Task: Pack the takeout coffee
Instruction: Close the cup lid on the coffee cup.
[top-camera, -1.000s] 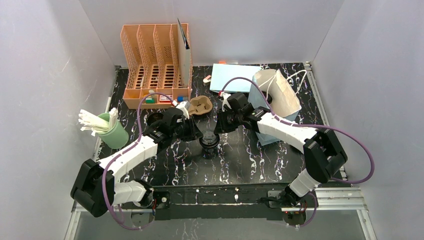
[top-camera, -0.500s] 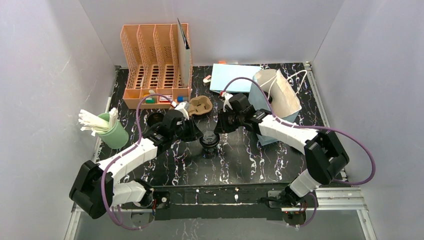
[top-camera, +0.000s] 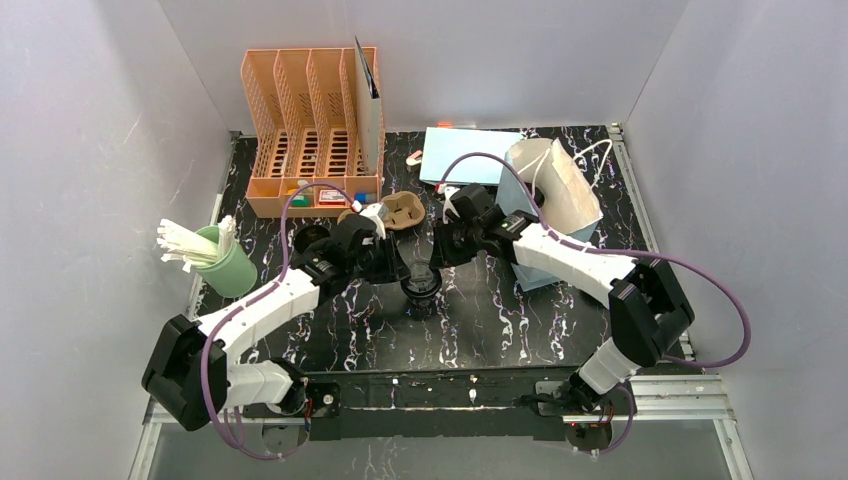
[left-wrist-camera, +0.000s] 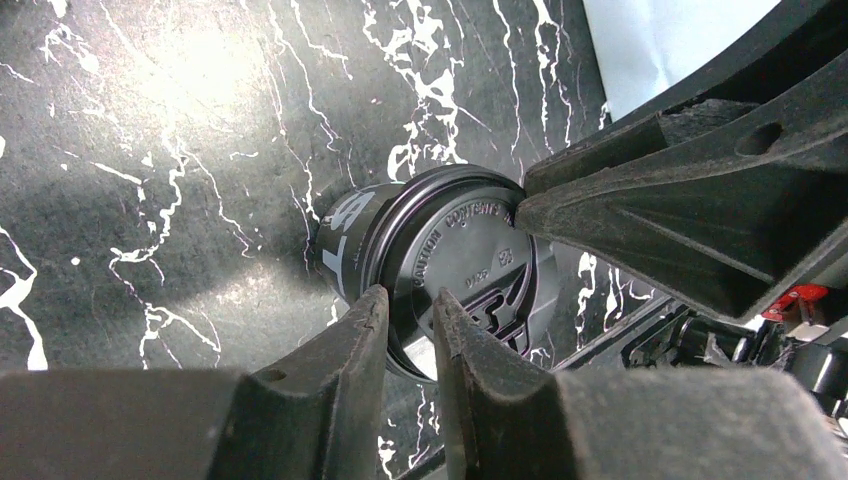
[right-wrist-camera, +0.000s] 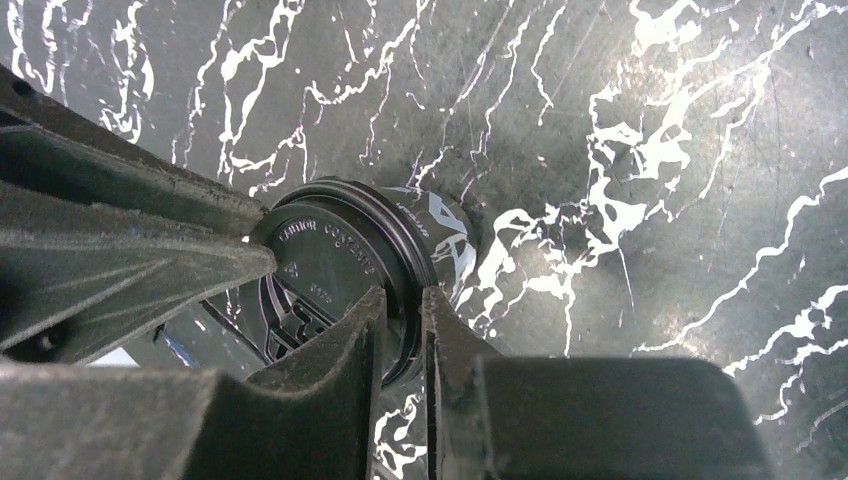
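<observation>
Marbled table (top-camera: 520, 320); wrist views alone: left pincer (left-wrist-camera: 410, 300), right pincer (right-wrist-camera: 405, 300), each tight on lid (left-wrist-camera: 465, 235) rim

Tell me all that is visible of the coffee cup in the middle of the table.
The coffee cup is small and dark with pale print on its side. It stands upright on the black marbled table. Its round black plastic lid carries raised lettering. The left gripper and right gripper pinch the lid's rim from opposite sides.
</observation>
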